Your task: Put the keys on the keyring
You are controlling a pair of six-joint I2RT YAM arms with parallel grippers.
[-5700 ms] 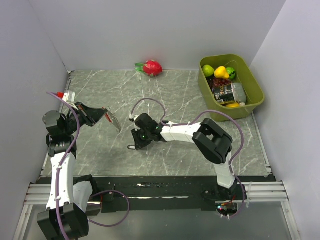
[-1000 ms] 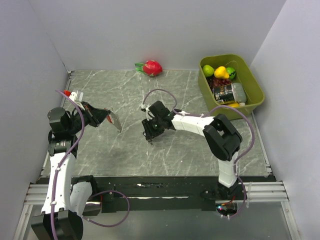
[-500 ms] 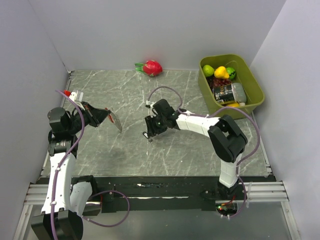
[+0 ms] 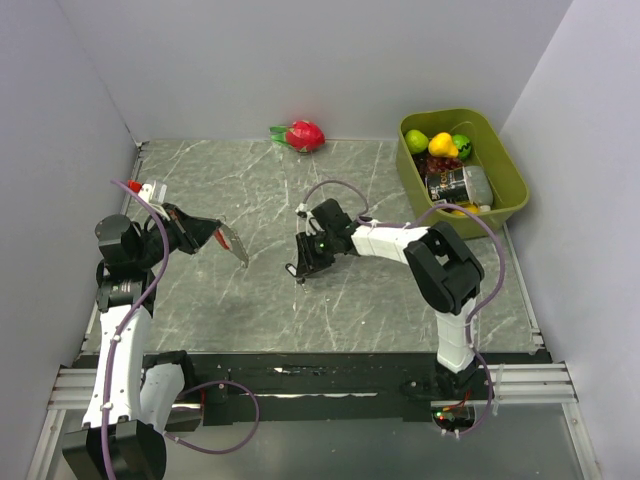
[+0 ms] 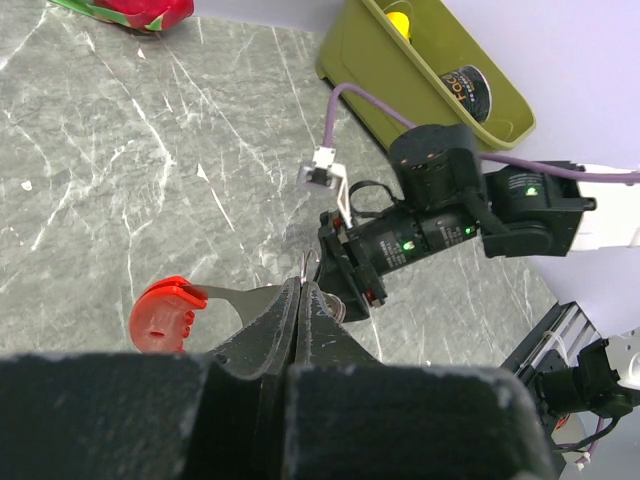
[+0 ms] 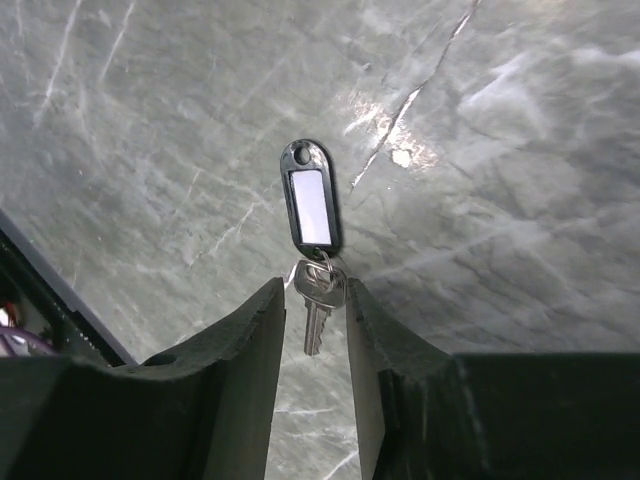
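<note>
— What is the left gripper [image 5: 298, 290] doing?

— Its fingers are pressed tight together on the silvery strip of the keyring [image 5: 165, 310]. The red end sticks out to one side, raised above the table [image 4: 250, 190].

— And the right gripper [image 6: 312, 292]?

— It is low over the middle of the table, near the left one's tips. Its two fingers stand narrowly apart and the head of a small silver key [image 6: 316, 298] fills the gap, so it is clamped on the key.

— Anything on the key?

— A black tag [image 6: 312, 205] with a white label, joined by a small ring and pointing away from the fingers. I cannot tell whether it touches the table.

— Do key and keyring touch?

— No, they are near each other but apart.

— Farther back?

— A red dragon fruit [image 4: 303, 134] lies by the back wall. A green bin [image 4: 497, 220] holding fruit and a can sits in the far right corner.
</note>
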